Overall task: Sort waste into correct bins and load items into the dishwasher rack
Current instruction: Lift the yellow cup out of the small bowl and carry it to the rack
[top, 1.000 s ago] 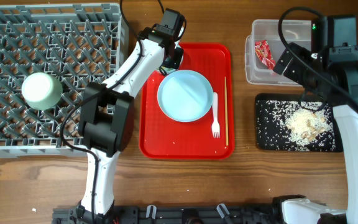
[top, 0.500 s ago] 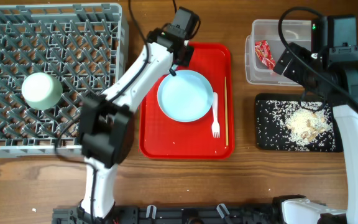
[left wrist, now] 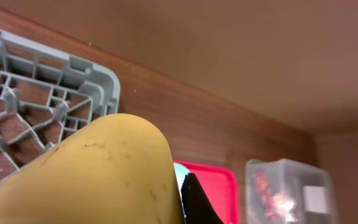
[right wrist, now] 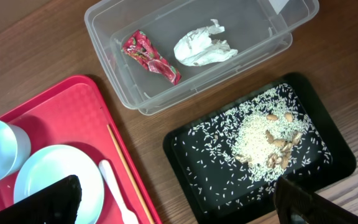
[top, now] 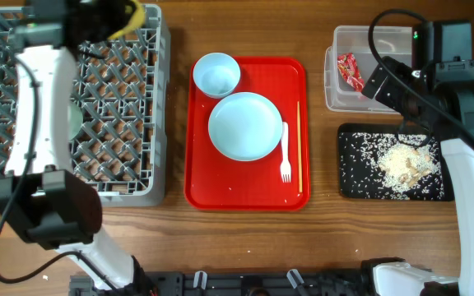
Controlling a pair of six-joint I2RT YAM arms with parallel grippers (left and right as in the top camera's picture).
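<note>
My left pincer (top: 112,15) grips the yellow cup (left wrist: 104,168) over the dishwasher rack (top: 122,107) for loading; my right pincer (top: 381,80) hangs open by the clear tub (top: 360,34).

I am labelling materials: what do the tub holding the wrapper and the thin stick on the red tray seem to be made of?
The tub is probably clear, glossy plastic: the table shows through its walls. The stick is likely bare, matte wood: it is pale tan with no shine, though bamboo is possible.
</note>
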